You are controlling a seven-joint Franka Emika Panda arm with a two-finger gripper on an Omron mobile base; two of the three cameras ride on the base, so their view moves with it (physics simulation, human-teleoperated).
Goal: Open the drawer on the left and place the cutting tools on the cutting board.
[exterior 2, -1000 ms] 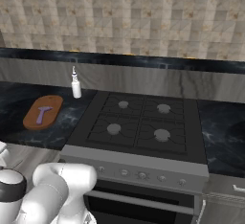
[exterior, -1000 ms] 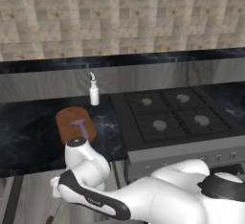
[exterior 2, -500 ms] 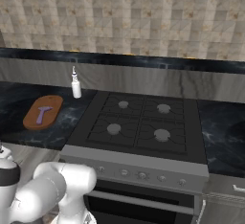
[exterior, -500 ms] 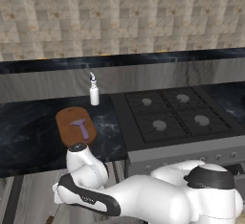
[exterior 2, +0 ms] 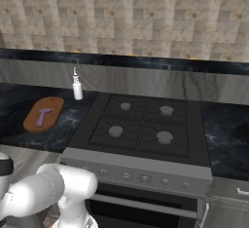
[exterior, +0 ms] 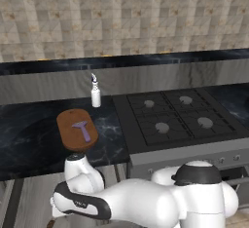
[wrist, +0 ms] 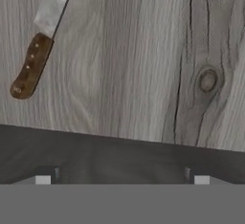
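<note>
The drawer [wrist: 134, 65] stands open below my hand, its pale wood-grain floor showing. The knife [wrist: 36, 50], with its brown handle and silver blade, lies at the upper left of the hand view. My gripper [wrist: 122, 177] hangs open above the drawer's dark near wall, empty, well to the lower right of the knife. The brown oval cutting board [exterior: 70, 137] [exterior 2: 51, 106] lies on the dark counter left of the hob. The lilac Y-shaped tool [exterior: 81, 128] [exterior 2: 44, 116] rests on it.
A white bottle [exterior: 96, 95] [exterior 2: 77, 90] stands behind the board by the hob's left corner. The black hob [exterior: 175, 117] [exterior 2: 141, 127] has several burners, with a grey knob panel below. My arm is folded low in front of the counter edge.
My arm has sunk lower in front of the counter, uncovering more of the cutting board in the left base view. The jaws stayed open.
</note>
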